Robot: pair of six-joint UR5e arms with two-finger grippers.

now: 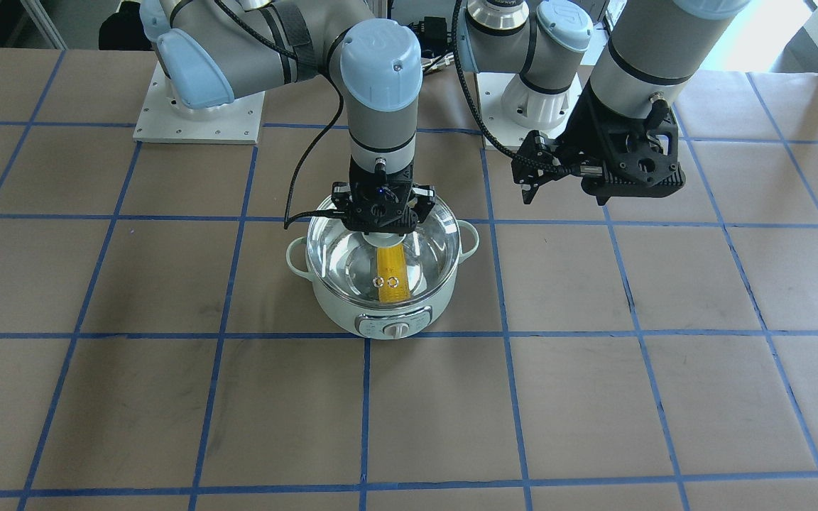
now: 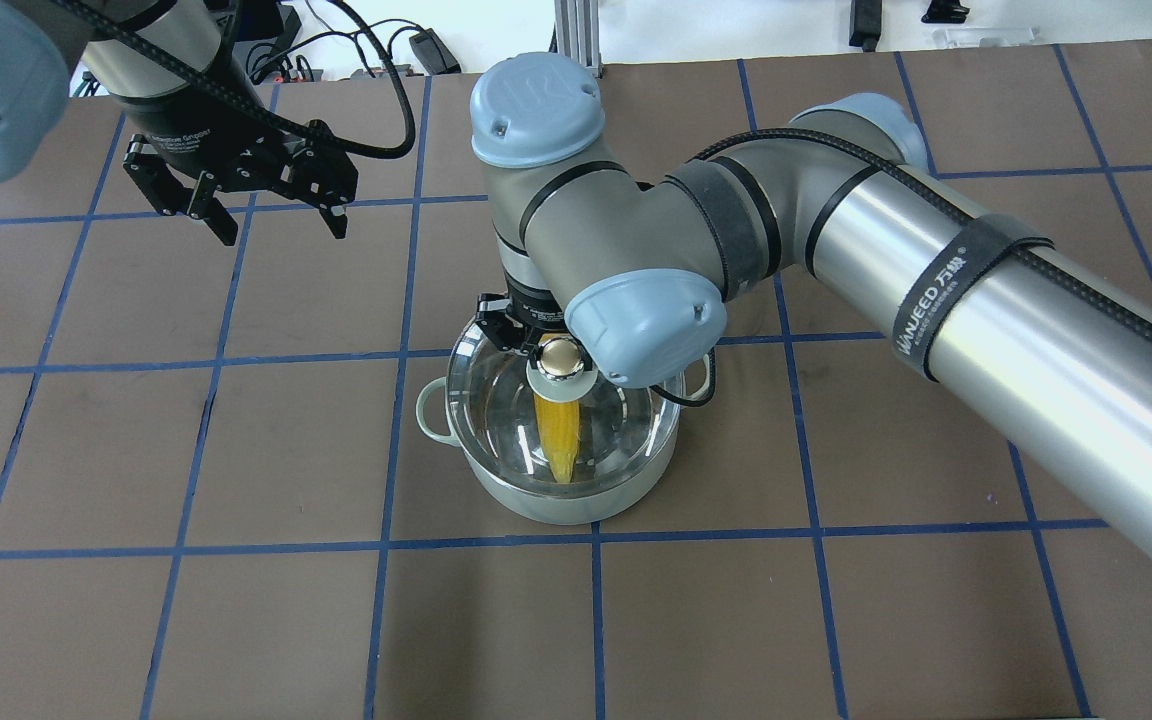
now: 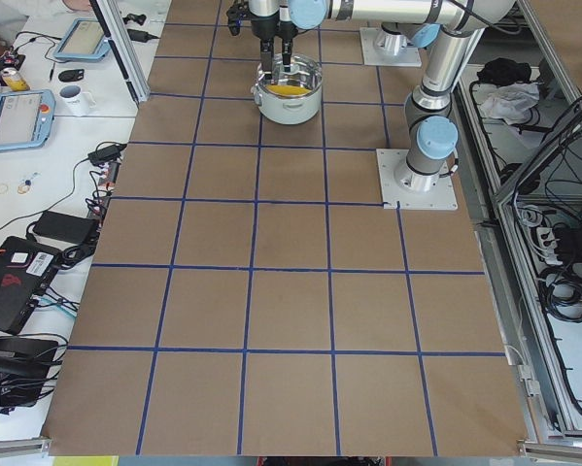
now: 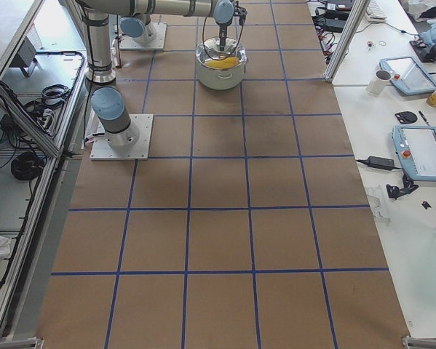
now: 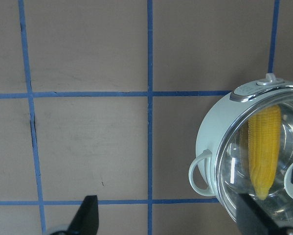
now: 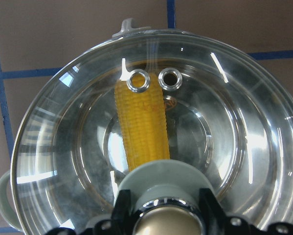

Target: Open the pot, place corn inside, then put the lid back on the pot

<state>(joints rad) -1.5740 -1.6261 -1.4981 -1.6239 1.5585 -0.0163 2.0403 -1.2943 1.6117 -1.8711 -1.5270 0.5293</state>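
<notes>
Table (image 1: 593,397): right pincer (image 1: 379,227) clasps lid (image 1: 427,245), corn (image 1: 389,262) beneath.

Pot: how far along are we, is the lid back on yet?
Done: the corn lies inside the pot, seen through the glass. In hand: the lid looks seated on the rim, with the right gripper over it and its fingers flanking the knob, apparently gripping. To do: release the knob and lift clear. The left gripper hangs open, off to the side.
</notes>
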